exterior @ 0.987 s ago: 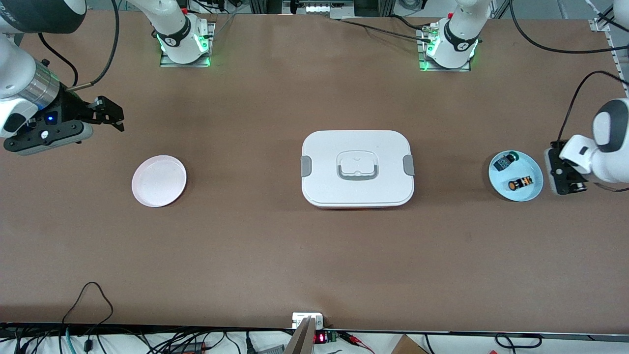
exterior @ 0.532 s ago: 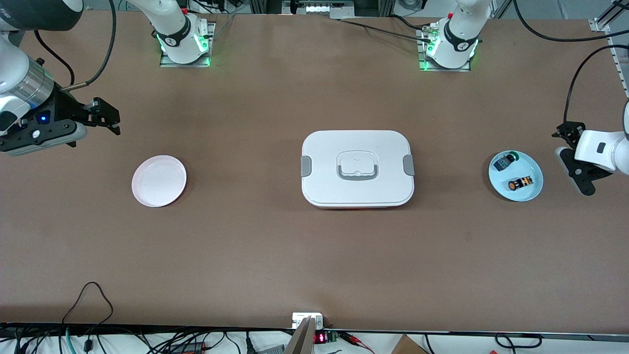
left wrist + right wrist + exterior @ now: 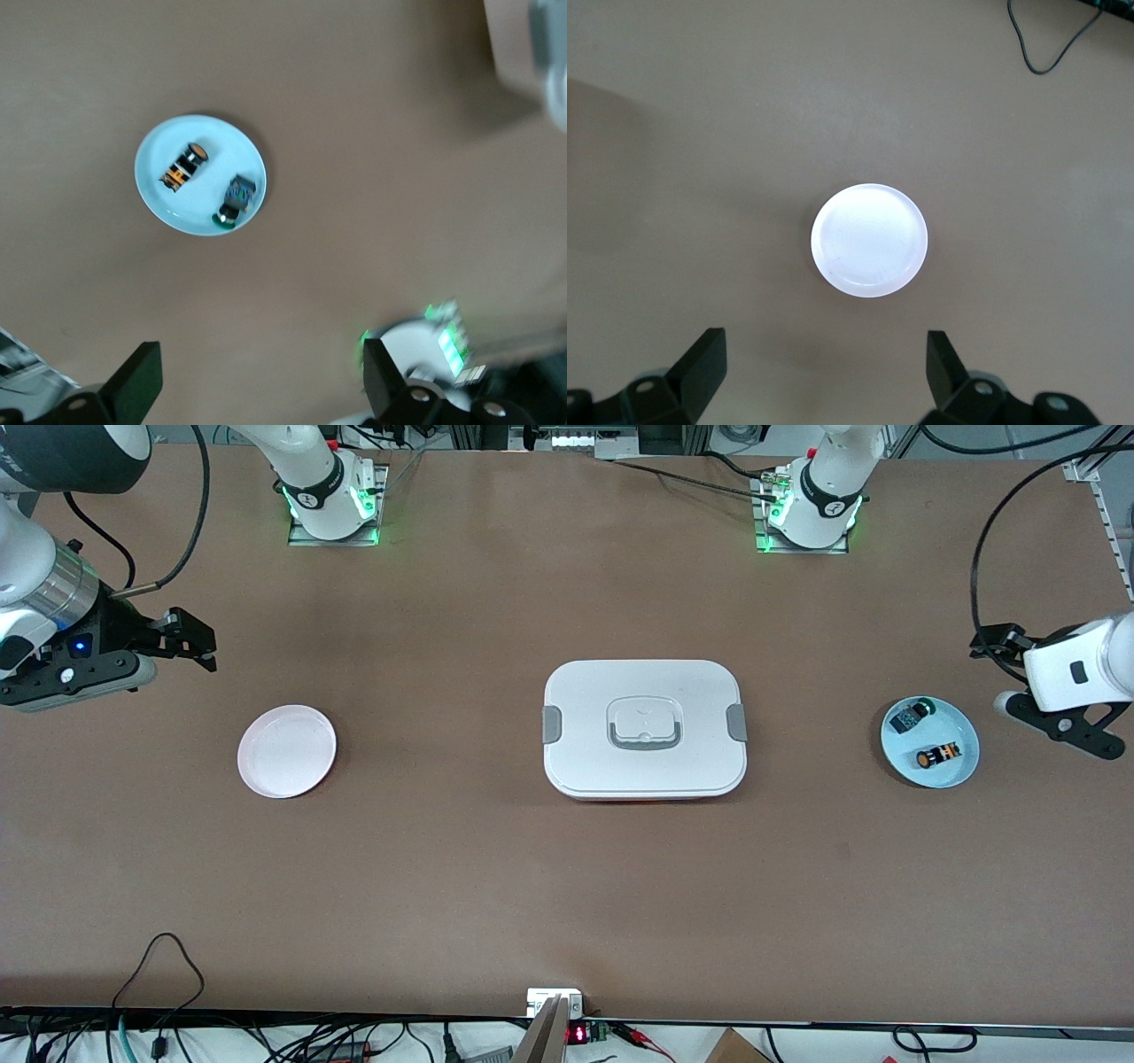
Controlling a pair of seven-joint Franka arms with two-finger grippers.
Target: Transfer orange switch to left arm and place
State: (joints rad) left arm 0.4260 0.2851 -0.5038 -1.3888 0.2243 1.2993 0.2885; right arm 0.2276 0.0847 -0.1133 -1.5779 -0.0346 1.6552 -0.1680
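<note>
The orange switch (image 3: 938, 755) lies on its side in the pale blue plate (image 3: 964, 773) toward the left arm's end of the worktop (image 3: 496, 886), beside a small black-and-grey part with a green tip (image 3: 912, 716) that sits in the same plate, farther from the front camera. The left end effector (image 3: 997, 644) hangs in the air near that plate with its fingers spread wide and nothing between them (the plate shows clear of the fingertips in the left wrist view). The box (image 3: 645, 728) sits lidded mid-worktop, the pink plate (image 3: 287, 751) lies toward the right arm's end, and the right end effector (image 3: 190, 638) hovers over the worktop near it, also spread and holding nothing.
</note>
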